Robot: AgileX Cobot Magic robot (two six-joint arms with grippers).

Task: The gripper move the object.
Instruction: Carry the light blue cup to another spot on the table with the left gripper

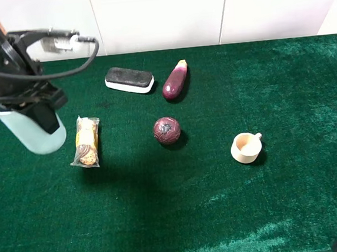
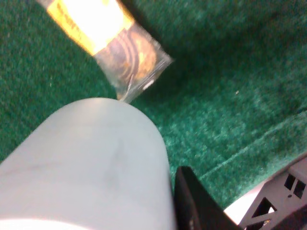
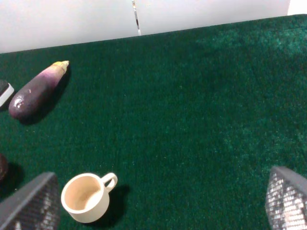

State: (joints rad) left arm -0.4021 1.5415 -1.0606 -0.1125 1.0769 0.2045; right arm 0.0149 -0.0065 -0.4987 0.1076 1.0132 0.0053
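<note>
Nearest the robot, the right gripper (image 3: 158, 203) is idle over bare green cloth (image 1: 164, 209) with its jaws wide apart and nothing between them. Just beyond it, the small beige cup (image 1: 246, 148) stands upright. Further in, the dark purple ball (image 1: 166, 130) sits mid-table. To its left, the clear snack packet (image 1: 86, 142) lies just beside the tumbler (image 1: 31, 137). The tumbler is at the left edge of the table, upright or slightly tilted. The left gripper (image 1: 36, 114) is on its rim. One black finger (image 2: 192, 206) lies flush against the outer wall and the other is hidden, so the grip is judged clamped on the wall. The base is off the cloth. Recommendation: hold pressure firm on the smooth plastic. Keep the base above the packet during any sideways travel, and set it down level. At the far side, the aubergine (image 1: 175, 81) and black eraser (image 1: 129, 80) lie clear of this work.
</note>
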